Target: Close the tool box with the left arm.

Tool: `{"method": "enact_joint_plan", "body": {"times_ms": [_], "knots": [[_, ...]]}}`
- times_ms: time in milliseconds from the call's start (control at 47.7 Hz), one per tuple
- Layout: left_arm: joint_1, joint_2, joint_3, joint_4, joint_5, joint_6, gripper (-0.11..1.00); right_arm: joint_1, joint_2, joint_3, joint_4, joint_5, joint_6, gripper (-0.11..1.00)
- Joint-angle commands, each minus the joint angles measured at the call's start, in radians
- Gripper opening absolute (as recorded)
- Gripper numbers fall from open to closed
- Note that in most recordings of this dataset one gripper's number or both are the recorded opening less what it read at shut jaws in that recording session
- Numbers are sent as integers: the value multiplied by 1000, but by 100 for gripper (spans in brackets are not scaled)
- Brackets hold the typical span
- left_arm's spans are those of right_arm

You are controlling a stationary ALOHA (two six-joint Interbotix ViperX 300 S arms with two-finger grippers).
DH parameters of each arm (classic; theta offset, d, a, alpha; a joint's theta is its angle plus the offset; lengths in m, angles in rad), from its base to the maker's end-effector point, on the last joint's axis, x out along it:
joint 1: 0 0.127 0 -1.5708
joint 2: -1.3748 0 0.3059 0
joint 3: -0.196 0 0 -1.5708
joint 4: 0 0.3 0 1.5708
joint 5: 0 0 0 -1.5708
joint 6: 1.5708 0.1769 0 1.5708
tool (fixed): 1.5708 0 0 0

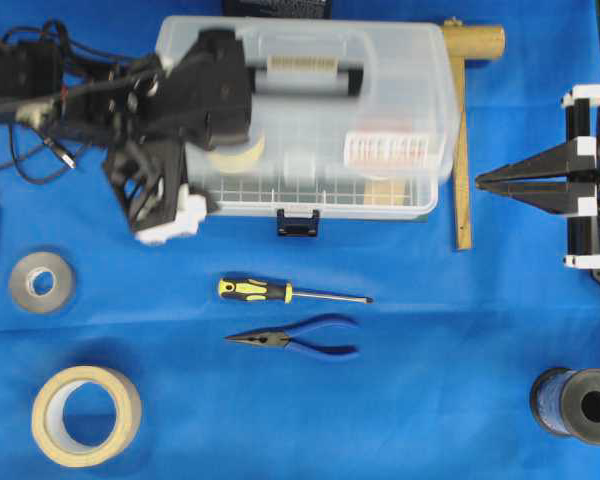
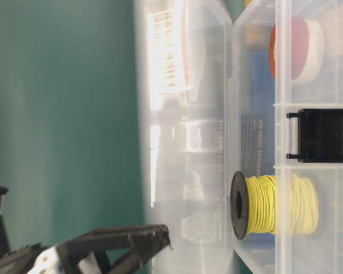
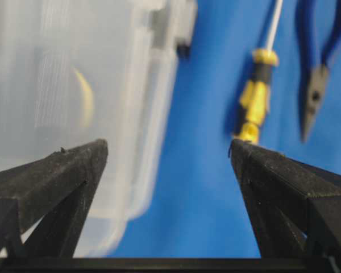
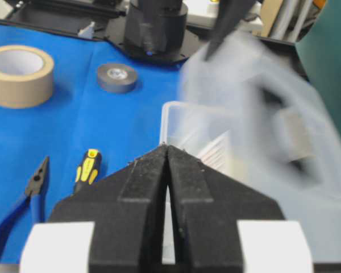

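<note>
My left gripper hangs wide open and empty at the left end of the tool box, whose long axis runs rightward; its clear lid is blurred, not yet latched.

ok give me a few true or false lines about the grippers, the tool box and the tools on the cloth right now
1. The left gripper is open with nothing between its fingers. True.
2. The right gripper is open wide. False: its fingers are pressed together.
3. The screwdriver lies inside the tool box. False: it lies on the blue cloth, in front of the box.
4. The pliers have blue handles. True.
5. A spool of yellow wire sits inside the tool box. True.
</note>
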Motion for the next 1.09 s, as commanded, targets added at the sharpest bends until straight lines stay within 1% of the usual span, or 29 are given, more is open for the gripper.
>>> {"method": "enact_joint_plan", "body": {"times_ms": [0,84,168,314,482,587,734,818,922,1069], "knots": [[-72,-49,-14,-2,-5,-37,91,0,3,-21,0,-5,0,0],[-127,-77,-21,0,-14,-74,91,-2,0,-23,2,-5,0,0],[-152,-106,-20,3,-25,-89,91,0,0,-23,0,-5,0,0],[-158,-167,21,12,-75,-87,91,0,-3,-23,2,-8,2,0],[-144,-288,126,20,-209,-80,91,-2,-8,-25,0,-9,2,0],[-144,-383,201,20,-311,-60,90,0,-11,-25,0,-9,2,0],[-143,-534,339,20,-489,17,90,0,-12,-25,0,-9,2,0],[-143,-609,420,17,-583,43,89,0,-12,-25,0,-11,2,0],[-143,-703,529,17,-687,57,88,0,-12,-25,0,-12,3,0],[-133,-799,670,17,-796,61,88,0,-14,-25,0,-20,5,0]]}}
